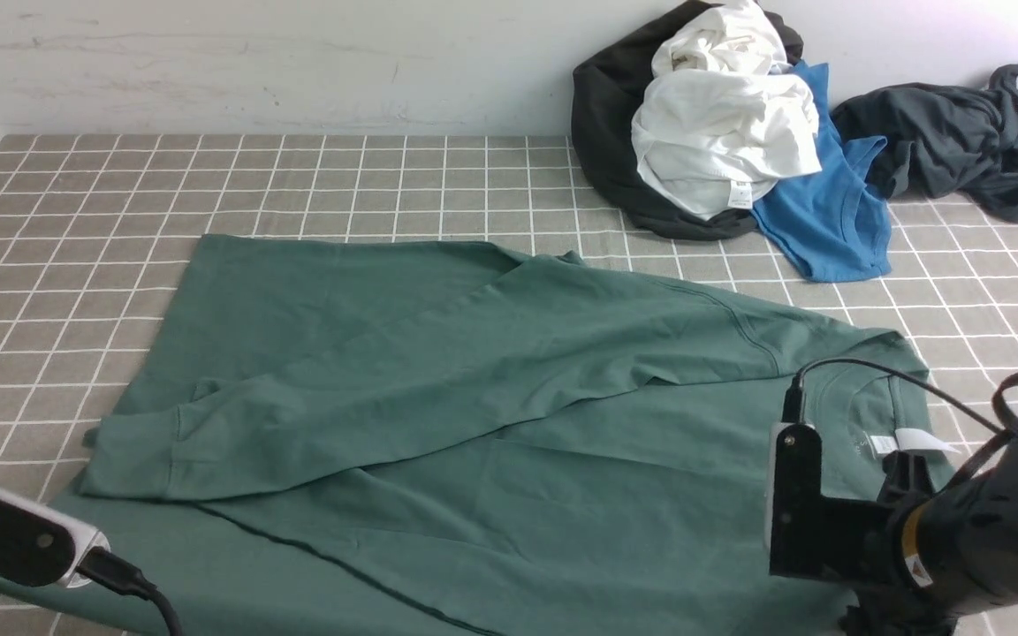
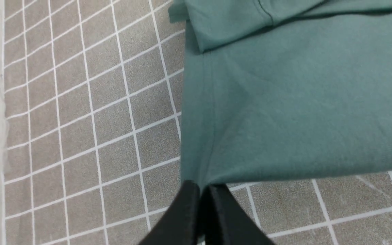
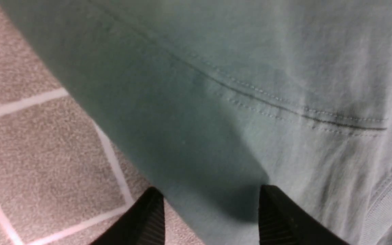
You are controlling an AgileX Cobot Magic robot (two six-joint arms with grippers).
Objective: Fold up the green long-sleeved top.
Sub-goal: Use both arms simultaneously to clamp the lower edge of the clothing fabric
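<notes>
Green long-sleeved cotton top [image 1: 474, 424] lay singly; black left hand [image 2: 204, 207] pinched it, black right hand [image 3: 211, 211] was spread.

The left arm [image 1: 10, 534] is reaching in at the front view's lower left corner, its gripper [image 2: 204, 200] pinching shut; the right arm [image 1: 986, 530] is coming in from the lower right, bending downward, its gripper [image 3: 212, 197] holding its two dark fingertips [image 3: 148, 211] spread apart, both arms keeping well apart
</notes>
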